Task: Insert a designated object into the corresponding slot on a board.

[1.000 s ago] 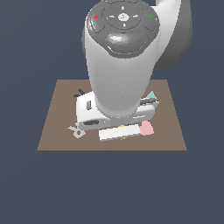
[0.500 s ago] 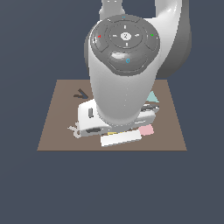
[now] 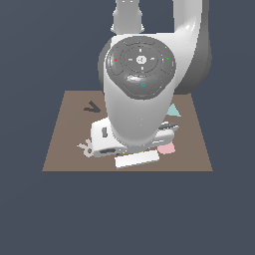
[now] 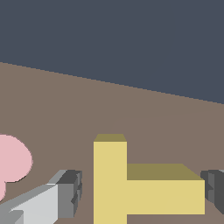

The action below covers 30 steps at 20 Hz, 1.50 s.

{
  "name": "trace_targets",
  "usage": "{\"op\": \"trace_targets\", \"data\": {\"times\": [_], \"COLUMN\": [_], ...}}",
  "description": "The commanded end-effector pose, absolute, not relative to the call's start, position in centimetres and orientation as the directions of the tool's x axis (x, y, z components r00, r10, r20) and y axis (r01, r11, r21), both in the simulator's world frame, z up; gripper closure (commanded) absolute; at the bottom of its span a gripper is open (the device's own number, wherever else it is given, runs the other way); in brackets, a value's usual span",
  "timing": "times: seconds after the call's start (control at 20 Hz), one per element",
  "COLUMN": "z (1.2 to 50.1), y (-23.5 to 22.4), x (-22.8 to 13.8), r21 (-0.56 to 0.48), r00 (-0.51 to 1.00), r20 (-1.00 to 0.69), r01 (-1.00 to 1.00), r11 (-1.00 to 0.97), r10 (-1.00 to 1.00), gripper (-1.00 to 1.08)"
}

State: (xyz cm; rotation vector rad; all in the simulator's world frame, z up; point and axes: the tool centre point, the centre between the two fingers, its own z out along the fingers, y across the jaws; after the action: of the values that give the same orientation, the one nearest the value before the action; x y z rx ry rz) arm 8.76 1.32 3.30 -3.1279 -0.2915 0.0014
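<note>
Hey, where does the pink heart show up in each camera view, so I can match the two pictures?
Exterior view: the pink heart peeks out under the arm, toward the exterior view's right, near the front edge of the board.
Wrist view: the pink heart sits at the picture's edge, beside one fingertip, apart from the yellow T.
Shared landmark: the brown board under it in both.

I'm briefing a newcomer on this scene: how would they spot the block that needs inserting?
Start at the brown board. On it, between the hand's fingertips, lies the yellow T-shaped block. The pink heart beside it is rounded; the block is yellow and square-edged.
</note>
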Motion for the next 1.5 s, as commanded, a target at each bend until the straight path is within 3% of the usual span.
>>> {"op": "trace_targets", "data": {"times": [0.0, 0.05, 0.85, 1.45], "z": [3.0, 3.0, 3.1, 3.2], "y": [1.3, 1.3, 1.4, 2.7], "x": [8.8, 8.8, 8.7, 8.0], "r21": [0.0, 0.0, 0.0, 0.001], "r00": [0.983, 0.983, 0.979, 0.913], "r20": [0.0, 0.0, 0.0, 0.001], "r01": [0.185, 0.185, 0.204, 0.409], "r11": [-0.983, -0.983, -0.979, -0.913], "r10": [0.185, 0.185, 0.204, 0.409], "gripper": [-0.92, 1.08, 1.08, 1.08]}}
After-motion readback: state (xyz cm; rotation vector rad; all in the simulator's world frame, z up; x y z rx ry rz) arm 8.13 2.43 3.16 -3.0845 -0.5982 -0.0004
